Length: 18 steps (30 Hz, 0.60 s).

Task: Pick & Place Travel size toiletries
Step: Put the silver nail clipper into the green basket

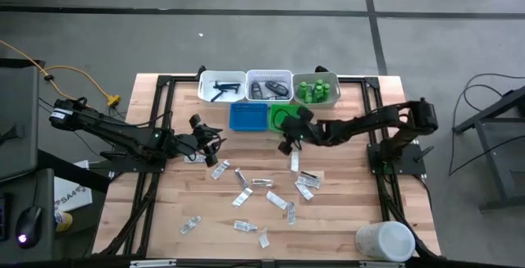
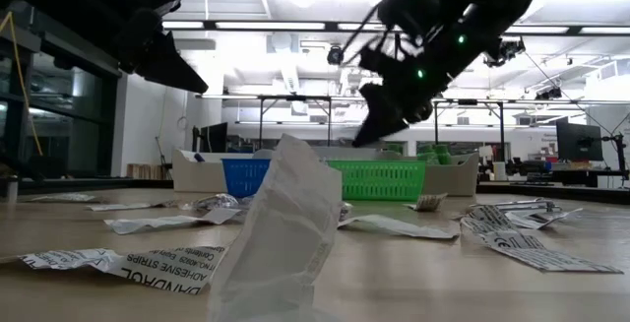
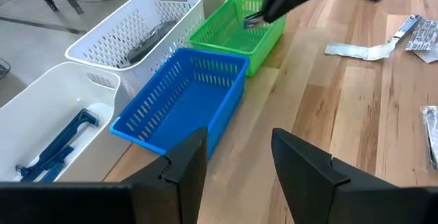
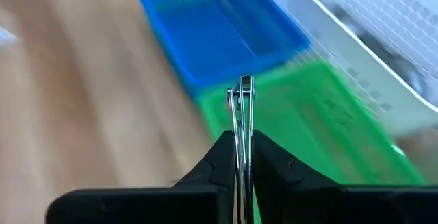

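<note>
From where I stand at the near edge of the table (image 1: pixel 164 219), the loose toiletry packets (image 1: pixel 246 196) lie scattered over the near half of the wood, flat white and clear sachets, most of them around the middle and a few toward six o'clock. A large white container (image 1: pixel 384 241) stands at about five o'clock, apart from them.

Past the packets, near the table's centre, both arms reach inward. The left claw (image 1: pixel 215 139) hovers at about ten o'clock from the centre, its fingers (image 3: pixel 185 166) apart and holding nothing, facing the blue tray (image 1: pixel 248 116); I take it to be waiting.

The right claw (image 1: pixel 287 143) is the one at work. Its fingers are pressed together on a thin metal clip-like piece (image 4: pixel 241 114), which sticks out straight ahead of the tips. It hangs above the table just short of the green tray (image 1: pixel 280 115), at roughly twelve o'clock from the centre.

Beyond those two trays runs the far row: a white tray (image 1: pixel 221 86) with a dark tool, a middle white tray (image 1: pixel 269 86) with dark oblong pieces, and one with small green bottles (image 1: pixel 316 90).

I judge this to be the carry step, item lifted, not yet dropped. The next move calls for bringing the piece fully over the intended tray, low enough that it does not bounce out, then parting the fingers; which tray is meant I cannot tell
</note>
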{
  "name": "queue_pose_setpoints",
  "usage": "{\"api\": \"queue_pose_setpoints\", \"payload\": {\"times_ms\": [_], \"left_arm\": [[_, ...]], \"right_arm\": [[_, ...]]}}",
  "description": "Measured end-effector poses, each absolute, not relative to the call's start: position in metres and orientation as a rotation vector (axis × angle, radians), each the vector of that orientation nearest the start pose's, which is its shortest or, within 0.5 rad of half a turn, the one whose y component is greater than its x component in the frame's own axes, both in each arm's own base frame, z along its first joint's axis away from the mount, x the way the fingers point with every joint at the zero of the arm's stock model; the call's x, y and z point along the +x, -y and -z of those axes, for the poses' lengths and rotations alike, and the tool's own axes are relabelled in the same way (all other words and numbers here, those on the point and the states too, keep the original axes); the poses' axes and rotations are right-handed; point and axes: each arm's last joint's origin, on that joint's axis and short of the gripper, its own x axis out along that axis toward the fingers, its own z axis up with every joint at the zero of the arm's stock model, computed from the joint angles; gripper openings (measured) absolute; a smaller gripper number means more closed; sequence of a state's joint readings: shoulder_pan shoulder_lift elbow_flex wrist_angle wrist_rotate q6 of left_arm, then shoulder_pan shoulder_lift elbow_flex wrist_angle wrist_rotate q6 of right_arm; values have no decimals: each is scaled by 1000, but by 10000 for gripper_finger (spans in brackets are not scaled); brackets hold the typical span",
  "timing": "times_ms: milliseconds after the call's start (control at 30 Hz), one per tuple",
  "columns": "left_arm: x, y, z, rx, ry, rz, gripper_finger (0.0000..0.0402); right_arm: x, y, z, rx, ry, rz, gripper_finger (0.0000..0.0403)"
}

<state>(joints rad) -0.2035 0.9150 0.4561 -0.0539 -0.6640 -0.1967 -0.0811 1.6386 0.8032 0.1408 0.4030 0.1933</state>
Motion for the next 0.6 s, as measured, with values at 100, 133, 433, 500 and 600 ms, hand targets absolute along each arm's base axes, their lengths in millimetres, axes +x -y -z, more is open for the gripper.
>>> {"api": "queue_pose_setpoints", "payload": {"times_ms": [100, 133, 433, 500, 600], "left_arm": [[184, 20, -213, 25, -423, -486, 161], [184, 20, -214, 25, -422, -486, 161], [184, 20, -214, 15, -420, -487, 161], [184, 20, -214, 14, -419, -487, 161], [184, 20, -214, 14, -419, -486, 161]], "right_arm": [[312, 50, -161, 42, -712, 560, 21], [310, 54, -160, 25, -733, 564, 21], [306, 63, -157, -65, -799, 573, 57], [305, 64, -158, -70, -799, 583, 73], [305, 64, -158, -74, -799, 588, 93]]}}
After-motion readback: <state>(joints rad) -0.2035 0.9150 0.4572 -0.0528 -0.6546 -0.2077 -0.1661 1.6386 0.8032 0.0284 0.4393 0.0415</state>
